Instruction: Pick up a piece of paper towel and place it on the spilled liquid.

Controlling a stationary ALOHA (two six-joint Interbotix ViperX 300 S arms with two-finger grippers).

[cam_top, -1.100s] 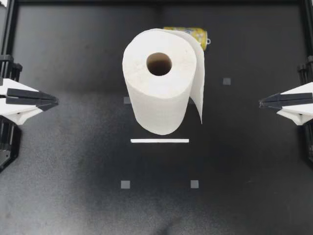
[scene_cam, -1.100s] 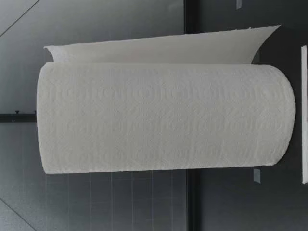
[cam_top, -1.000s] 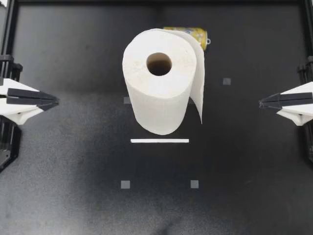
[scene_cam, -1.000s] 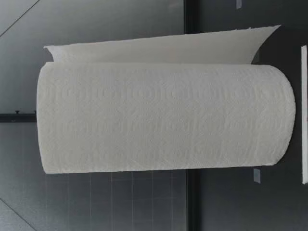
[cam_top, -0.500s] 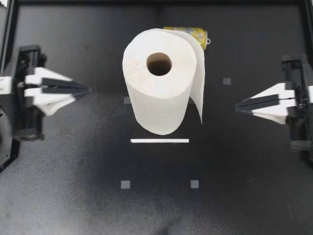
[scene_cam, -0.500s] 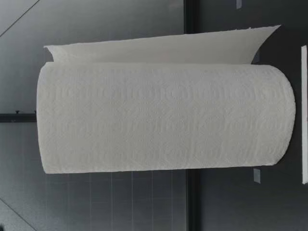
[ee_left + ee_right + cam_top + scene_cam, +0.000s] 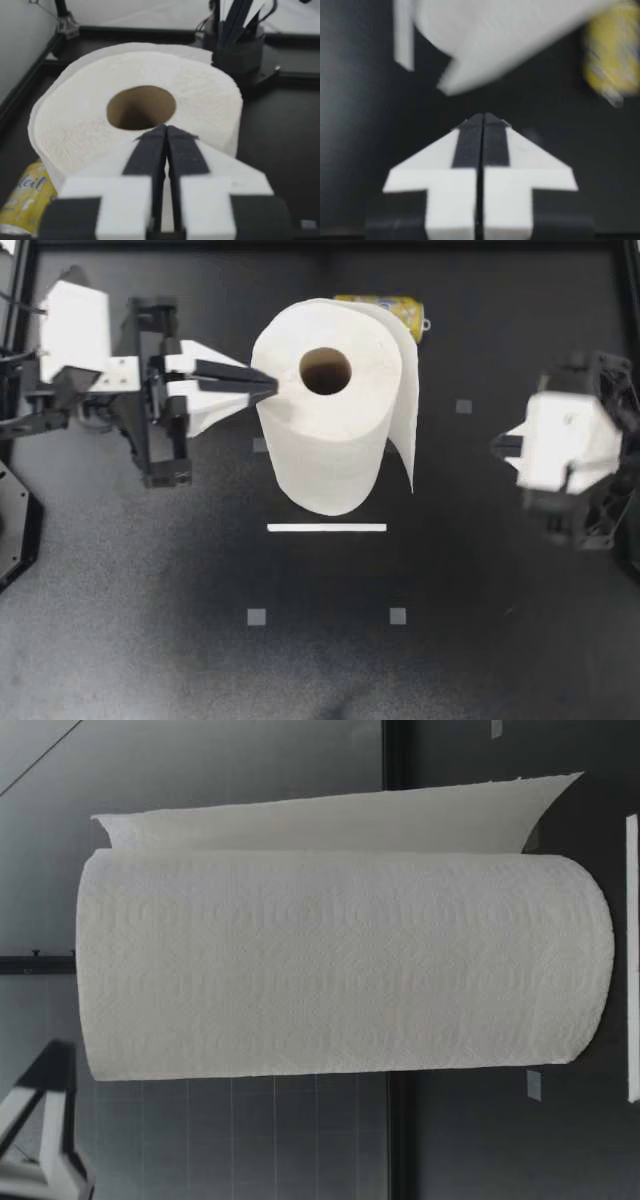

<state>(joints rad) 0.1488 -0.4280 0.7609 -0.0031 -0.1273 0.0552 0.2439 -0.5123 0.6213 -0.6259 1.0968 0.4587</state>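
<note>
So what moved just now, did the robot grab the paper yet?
Not yet. My left pincer swung in from the table's edge and is now shut over the top rim of the paper towel roll. My right pincer, also shut, came in a little and tipped downward. Nothing was grabbed. The roll, the yellow can and the white strip stayed put.

We find one item bearing print: the yellow can (image 7: 405, 310), lying at the upper centre of the top view, behind the paper towel roll (image 7: 330, 440). In the left wrist view it shows dark lettering on its side, beside the roll and partly cut off; we cannot make out a whole word. Elsewhere its markings are too small or blurred to read
</note>
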